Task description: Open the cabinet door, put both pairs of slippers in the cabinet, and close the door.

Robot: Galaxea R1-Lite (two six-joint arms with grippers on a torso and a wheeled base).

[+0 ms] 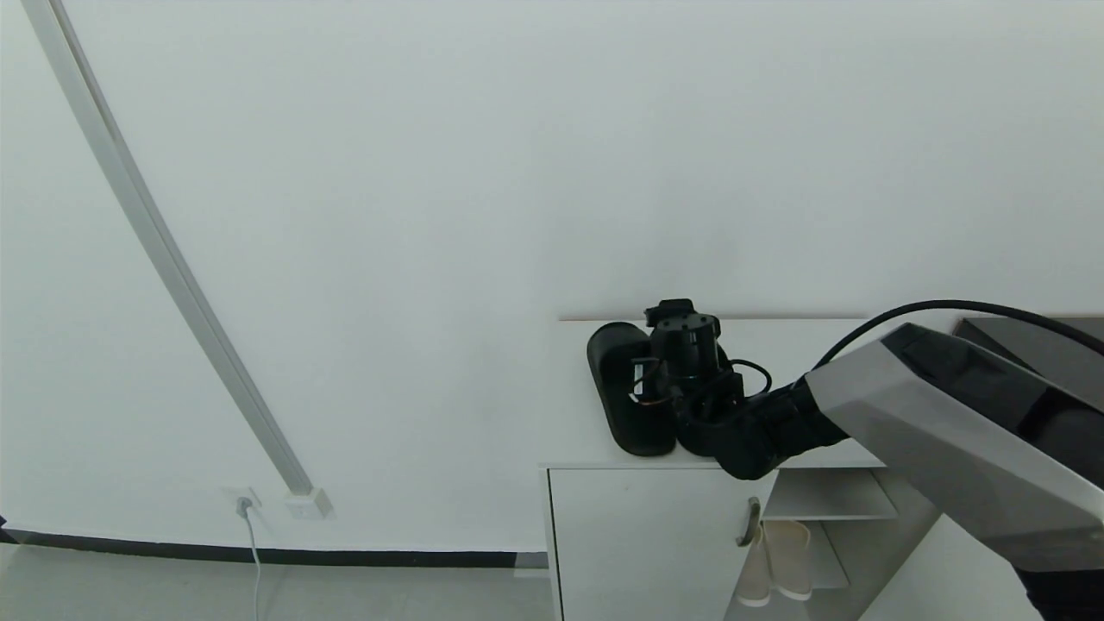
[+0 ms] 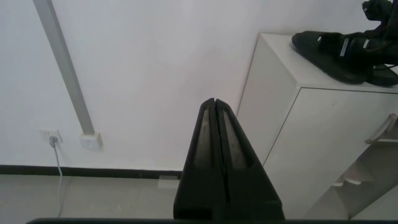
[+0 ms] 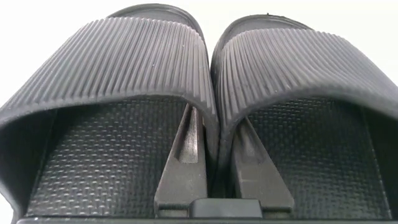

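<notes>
We're about halfway, by the look of it. The cabinet point(image 1: 638, 535) stands open on its right side, and the white slippers point(image 1: 776, 561) sit inside on a lower shelf. The black slippers point(image 1: 628, 401) lie on the cabinet top, so that pair has yet to go in and the door has yet to be closed.

The right gripper point(image 3: 215, 124) is on them, with one finger in each slipper and the jaws clenched on the inner walls where the pair meets. That pinch comes through in the right wrist view. The head view has the wrist in the way but gives the open shelves.

The left wrist view offers the left gripper point(image 2: 214, 106), jaws pressed together on nothing, off to the cabinet's left.
</notes>
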